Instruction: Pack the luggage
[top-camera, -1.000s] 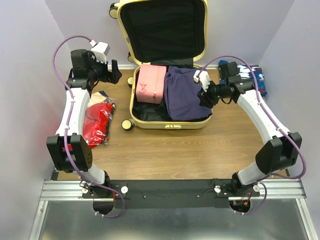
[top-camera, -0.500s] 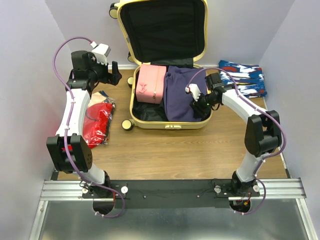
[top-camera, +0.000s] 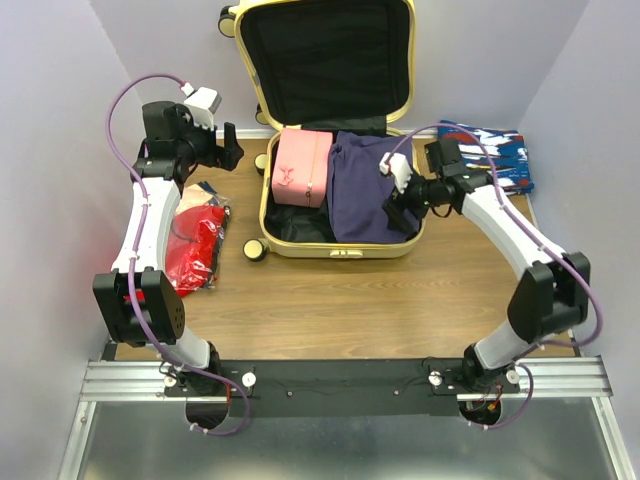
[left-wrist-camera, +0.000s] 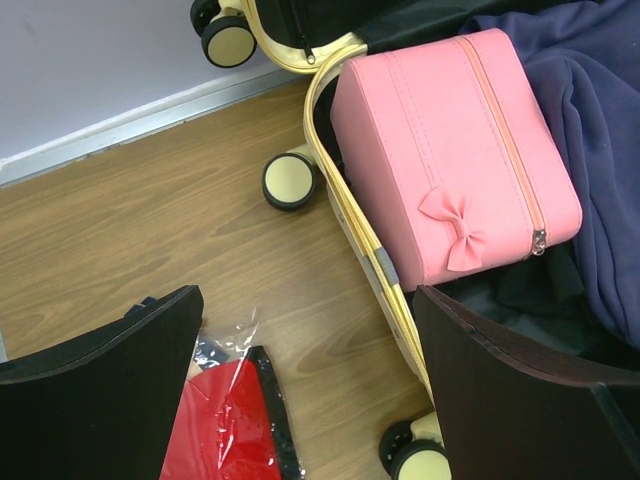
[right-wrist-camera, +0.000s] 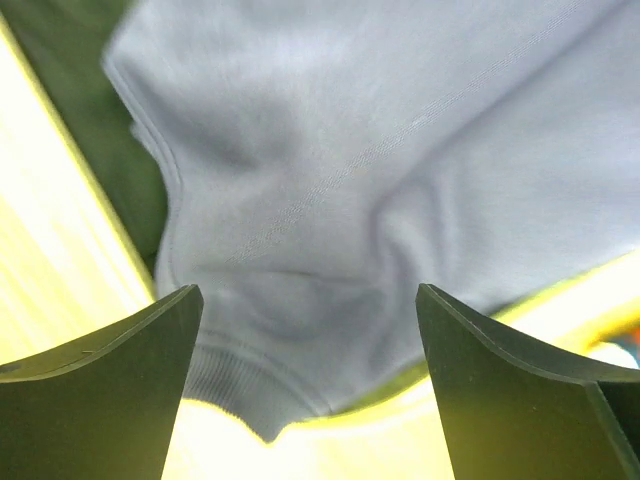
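The luggage (top-camera: 335, 250), a pale-yellow suitcase, lies open on the table with its lid up against the back wall. Inside it are a pink pouch (top-camera: 300, 168) with a bow on the left and a navy garment (top-camera: 362, 190) on the right. My right gripper (top-camera: 395, 213) hovers open over the garment's front right corner, holding nothing. In the right wrist view the garment (right-wrist-camera: 380, 170) drapes onto the yellow rim (right-wrist-camera: 50, 250) between the open fingers (right-wrist-camera: 110, 390). My left gripper (top-camera: 232, 145) is open and empty above the table, left of the luggage (left-wrist-camera: 350, 215) and the pouch (left-wrist-camera: 450, 160).
A red garment in a clear bag (top-camera: 196, 245) lies on the table left of the luggage, also under the left gripper (left-wrist-camera: 225, 425). A blue-and-white patterned fabric (top-camera: 495, 150) lies at the back right. The suitcase wheels (left-wrist-camera: 290, 180) stick out on its left side.
My right gripper came in over the suitcase's front right corner and its jaws opened wide, letting go of the navy garment. The left arm has not moved.
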